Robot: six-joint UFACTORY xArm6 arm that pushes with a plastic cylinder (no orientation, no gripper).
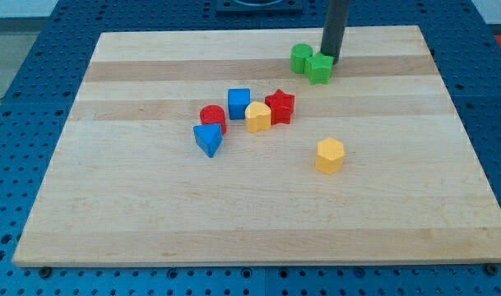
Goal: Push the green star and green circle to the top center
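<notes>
Pale wooden board [258, 214] on blue perforated table [20, 74]. Dark rod, cut off by the frame's top, holds nothing; my tip [330, 60] touches the green star block [319, 69], itself touching the green circle block [300, 57], upper centre-right.

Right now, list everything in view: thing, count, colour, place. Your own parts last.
green circle: 1, green, top, right of centre
green star: 1, green, touching the circle's right
blue cube: 1, blue, centre cluster
red star: 1, red, cluster's right
yellow block: 1, yellow, between them
red cylinder: 1, red, cluster's left
blue triangle: 1, blue, below it
yellow hexagon: 1, yellow, alone, lower right
board: 1, pale wood
my tip: 1, dark, against the green star's upper right
</notes>
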